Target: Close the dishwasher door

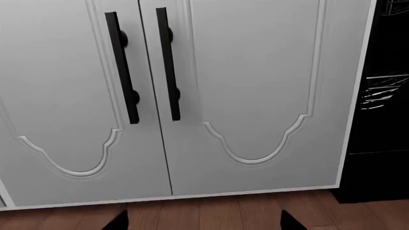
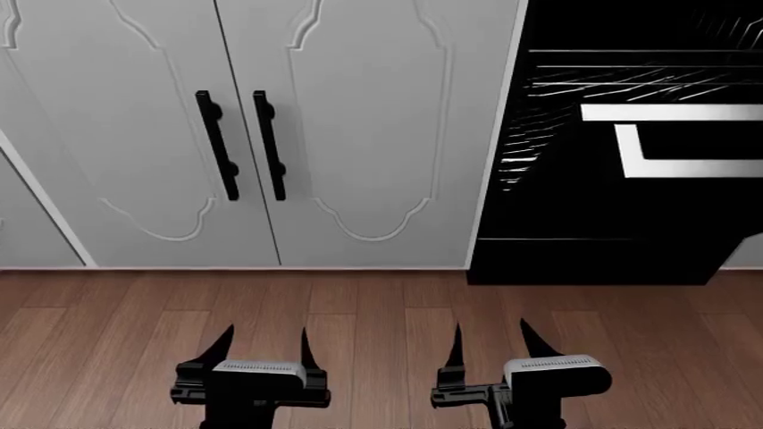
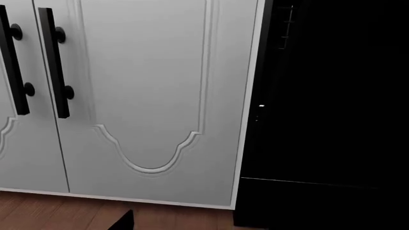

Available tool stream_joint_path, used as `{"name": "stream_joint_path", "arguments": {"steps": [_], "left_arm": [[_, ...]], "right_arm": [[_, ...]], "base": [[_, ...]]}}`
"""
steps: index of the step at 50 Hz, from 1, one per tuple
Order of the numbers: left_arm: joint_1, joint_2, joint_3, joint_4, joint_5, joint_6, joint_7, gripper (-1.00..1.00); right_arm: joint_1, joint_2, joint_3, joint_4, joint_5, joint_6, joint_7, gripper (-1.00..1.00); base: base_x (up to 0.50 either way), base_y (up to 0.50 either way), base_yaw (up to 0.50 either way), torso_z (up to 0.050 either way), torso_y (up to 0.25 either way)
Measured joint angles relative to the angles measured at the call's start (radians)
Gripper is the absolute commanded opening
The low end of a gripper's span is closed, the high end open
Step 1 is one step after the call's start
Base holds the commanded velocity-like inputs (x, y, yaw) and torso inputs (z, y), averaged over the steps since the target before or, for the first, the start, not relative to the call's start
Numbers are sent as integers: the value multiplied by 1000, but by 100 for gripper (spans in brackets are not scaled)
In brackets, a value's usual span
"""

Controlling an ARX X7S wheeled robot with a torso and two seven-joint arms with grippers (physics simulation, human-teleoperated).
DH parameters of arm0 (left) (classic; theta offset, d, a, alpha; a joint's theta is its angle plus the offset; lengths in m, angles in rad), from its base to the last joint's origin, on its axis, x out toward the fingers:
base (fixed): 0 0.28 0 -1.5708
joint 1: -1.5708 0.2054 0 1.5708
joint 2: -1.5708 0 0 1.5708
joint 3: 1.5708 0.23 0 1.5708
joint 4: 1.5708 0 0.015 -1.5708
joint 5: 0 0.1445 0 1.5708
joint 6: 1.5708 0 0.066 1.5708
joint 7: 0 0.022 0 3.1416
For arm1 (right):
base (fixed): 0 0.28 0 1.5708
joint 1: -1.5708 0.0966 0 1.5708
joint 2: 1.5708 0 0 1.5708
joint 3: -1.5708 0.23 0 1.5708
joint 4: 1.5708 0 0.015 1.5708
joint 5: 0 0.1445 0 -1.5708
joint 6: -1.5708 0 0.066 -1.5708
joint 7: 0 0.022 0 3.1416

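The dishwasher door (image 2: 620, 223) is a glossy black panel at the right of the head view, tipped open toward me, with a silver-white band (image 2: 674, 113) and handle frame across it. Wire racks (image 2: 596, 85) show inside the black appliance behind it. Low over the wood floor, my left gripper (image 2: 264, 344) is open and holds nothing, facing the grey cabinet doors. To its right my right gripper (image 2: 491, 344) is open and empty too, left of the dishwasher and well short of it. The left wrist view shows racks (image 1: 383, 91) at one edge; the right wrist view shows the dishwasher's black front (image 3: 332, 120).
Two light grey cabinet doors (image 2: 357, 116) with ornate moulding and black bar handles (image 2: 245, 147) stand straight ahead, left of the dishwasher. Another grey panel (image 2: 30, 214) sits at the far left. Brown wood floor (image 2: 381, 313) lies between me and the cabinets.
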Motion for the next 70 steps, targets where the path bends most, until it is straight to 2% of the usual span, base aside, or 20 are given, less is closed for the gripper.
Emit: {"name": "stream_joint_path", "arguments": {"steps": [70], "left_arm": [[-4, -21, 32, 3, -15, 1, -32, 100]], "right_arm": [[4, 23, -36, 6, 17, -11, 23, 100]], "base": [[0, 0, 0, -50, 0]]}}
